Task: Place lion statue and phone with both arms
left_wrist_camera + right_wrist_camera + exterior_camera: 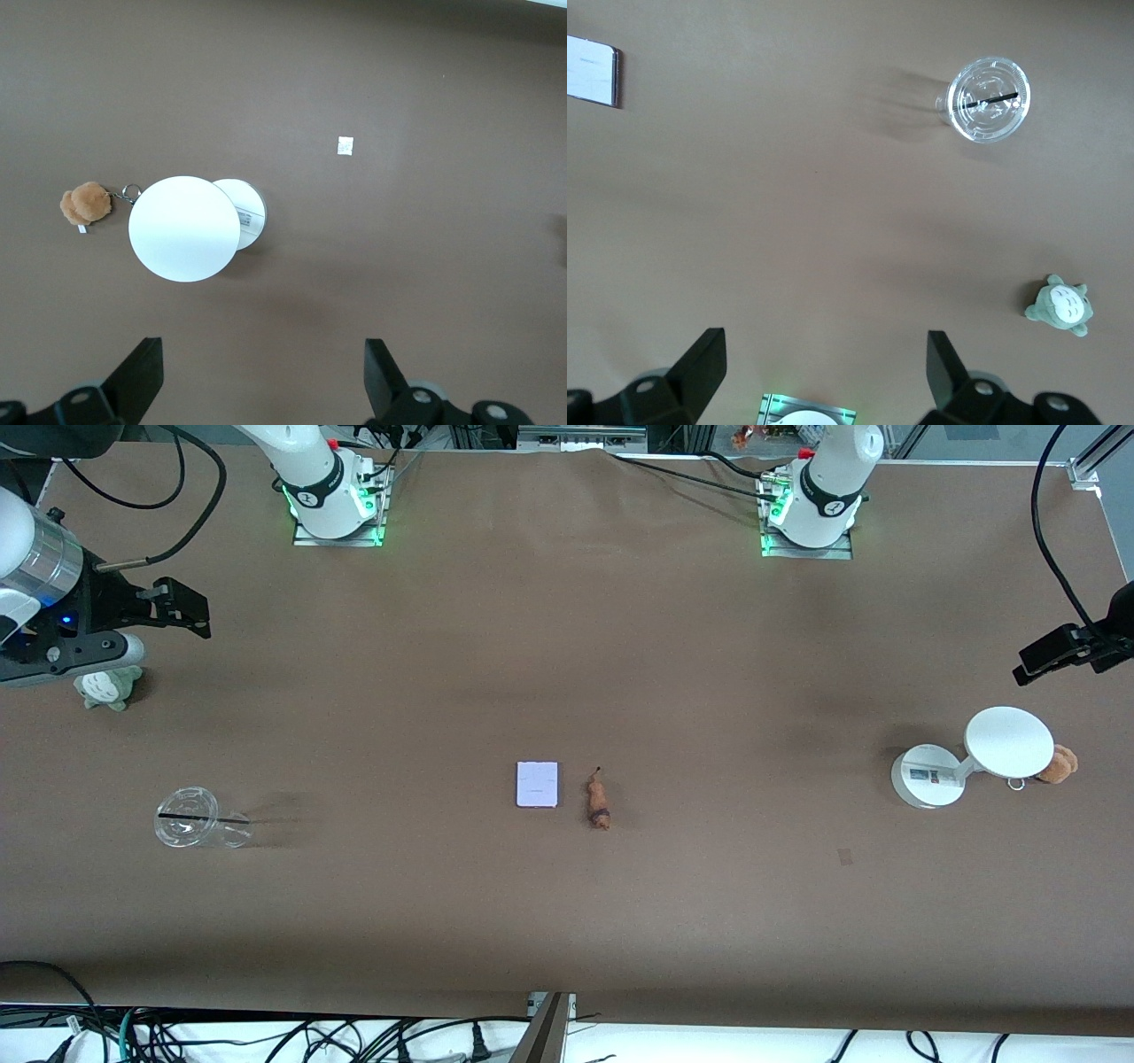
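Lying side by side near the middle of the brown surface, the phone and the lion statue are close together but apart, the statue toward the left arm's end. Both are well away from either gripper. The left gripper hangs in the air over its own end of the surface with its fingers spread wide and nothing between them; below it are a white round stand and a brown plush with a keyring. The right gripper hangs over the other end, fingers likewise spread and empty, above a green plush, with a clear plastic cup standing upright some way off.
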You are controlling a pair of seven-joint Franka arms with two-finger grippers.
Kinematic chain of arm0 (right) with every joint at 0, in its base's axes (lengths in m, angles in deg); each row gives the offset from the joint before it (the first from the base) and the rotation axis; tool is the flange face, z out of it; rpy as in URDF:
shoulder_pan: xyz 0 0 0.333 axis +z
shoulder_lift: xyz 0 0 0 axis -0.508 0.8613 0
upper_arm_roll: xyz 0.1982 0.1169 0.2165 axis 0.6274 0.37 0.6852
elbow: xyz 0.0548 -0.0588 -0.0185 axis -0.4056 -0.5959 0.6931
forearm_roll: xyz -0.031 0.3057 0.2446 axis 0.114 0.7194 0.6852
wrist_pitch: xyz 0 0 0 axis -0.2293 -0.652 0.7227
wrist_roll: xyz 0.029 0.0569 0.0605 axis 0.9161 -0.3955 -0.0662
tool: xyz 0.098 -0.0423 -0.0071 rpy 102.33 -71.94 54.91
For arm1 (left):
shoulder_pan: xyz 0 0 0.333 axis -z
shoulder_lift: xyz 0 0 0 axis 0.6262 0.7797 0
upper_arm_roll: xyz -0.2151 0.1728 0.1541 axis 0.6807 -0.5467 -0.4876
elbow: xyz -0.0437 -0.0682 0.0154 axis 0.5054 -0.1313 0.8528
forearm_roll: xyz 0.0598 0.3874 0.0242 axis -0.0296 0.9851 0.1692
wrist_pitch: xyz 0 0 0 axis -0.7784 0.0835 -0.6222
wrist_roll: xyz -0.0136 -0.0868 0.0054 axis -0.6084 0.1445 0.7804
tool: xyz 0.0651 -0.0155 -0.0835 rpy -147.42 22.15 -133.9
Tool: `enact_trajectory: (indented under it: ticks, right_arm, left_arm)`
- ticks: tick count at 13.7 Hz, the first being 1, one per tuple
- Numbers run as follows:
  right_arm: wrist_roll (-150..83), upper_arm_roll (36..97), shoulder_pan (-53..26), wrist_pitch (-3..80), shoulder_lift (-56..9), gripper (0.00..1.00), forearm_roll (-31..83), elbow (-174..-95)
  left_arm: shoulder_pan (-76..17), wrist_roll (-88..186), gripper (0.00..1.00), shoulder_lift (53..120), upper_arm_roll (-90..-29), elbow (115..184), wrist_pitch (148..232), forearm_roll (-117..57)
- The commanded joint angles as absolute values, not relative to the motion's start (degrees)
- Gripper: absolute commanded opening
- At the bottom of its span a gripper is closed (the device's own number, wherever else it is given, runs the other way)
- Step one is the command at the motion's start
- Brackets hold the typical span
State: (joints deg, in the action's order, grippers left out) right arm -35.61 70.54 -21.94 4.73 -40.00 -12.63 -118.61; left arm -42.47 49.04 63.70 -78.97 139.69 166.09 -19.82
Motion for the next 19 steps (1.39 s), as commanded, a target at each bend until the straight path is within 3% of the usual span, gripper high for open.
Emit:
enact_trajectory:
  ticks: [1, 19]
  right_arm:
    - [-35.25, 70.62, -22.01, 4.59, -40.24, 1.0, -11.63, -118.62]
    - [-35.6, 70.62, -22.18, 5.03, -39.19, 1.0, -11.2, -117.91]
  left_arm:
    - [-42.28, 47.67, 1.0, 64.33, -79.22, 138.36, 165.11, -21.21]
    - [-42.2, 47.67, 1.0, 65.47, -79.22, 138.36, 165.2, -21.29]
